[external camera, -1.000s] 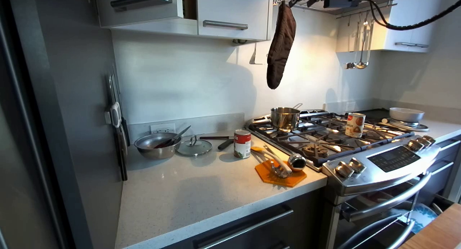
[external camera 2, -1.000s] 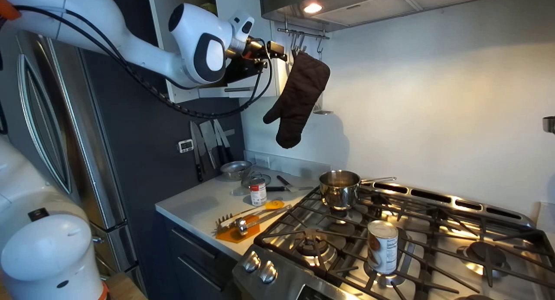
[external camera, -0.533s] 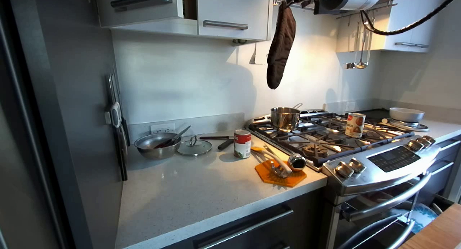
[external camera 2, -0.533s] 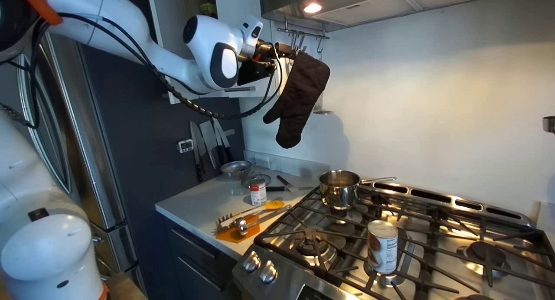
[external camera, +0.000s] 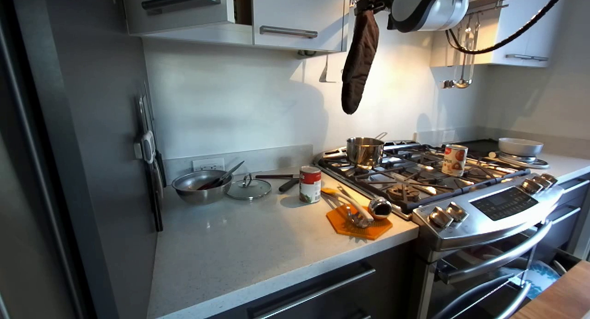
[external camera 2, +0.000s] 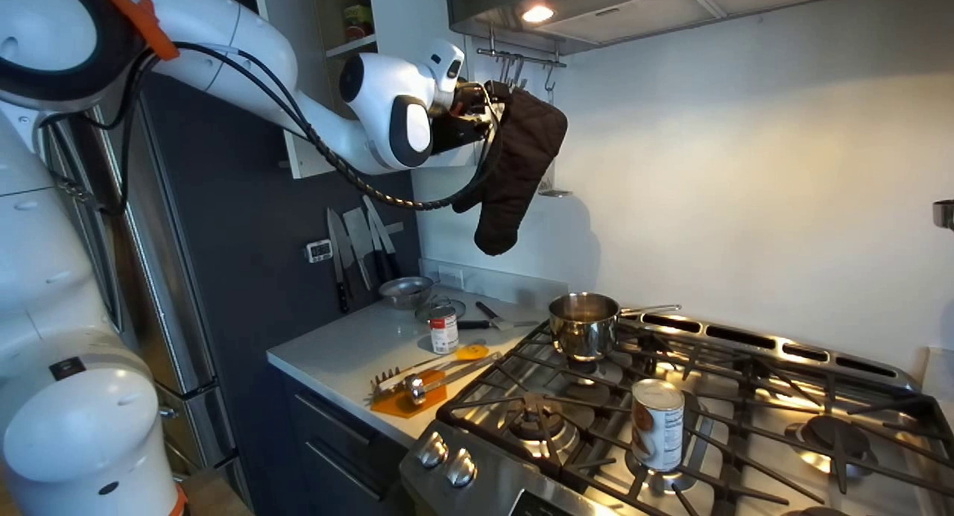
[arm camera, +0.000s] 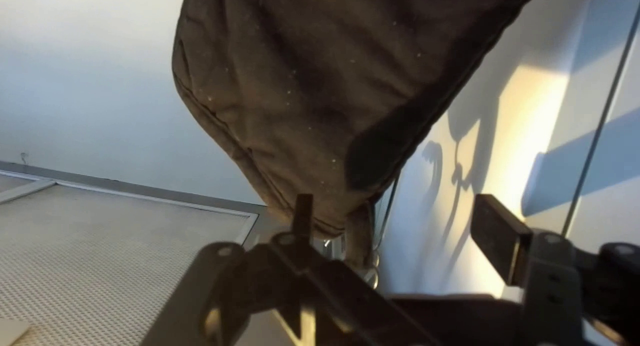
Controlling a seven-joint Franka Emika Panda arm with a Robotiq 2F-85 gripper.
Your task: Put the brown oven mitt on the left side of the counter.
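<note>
Currently our gripper (arm camera: 398,222) stands with jaws well apart, at upper end of brown oven mitt (arm camera: 320,81). In wrist view we see brown strap (arm camera: 359,236) between fingers (arm camera: 500,236); whether they touch it we cannot tell. Mitt hangs below rail (external camera 2: 544,62) under hood (external camera 2: 648,13), rounded end down, well clear of counter (external camera: 230,254). On counter, in both exterior views, we see metal bowl (external camera: 200,197), glass lid (external camera: 249,190), red-labelled can (external camera: 310,185) and orange trivet (external camera: 339,223) with utensils (external camera: 358,209) across it; on stove (external camera: 465,231) beside counter, saucepan (external camera: 365,153) and another can (external camera: 454,161)
</note>
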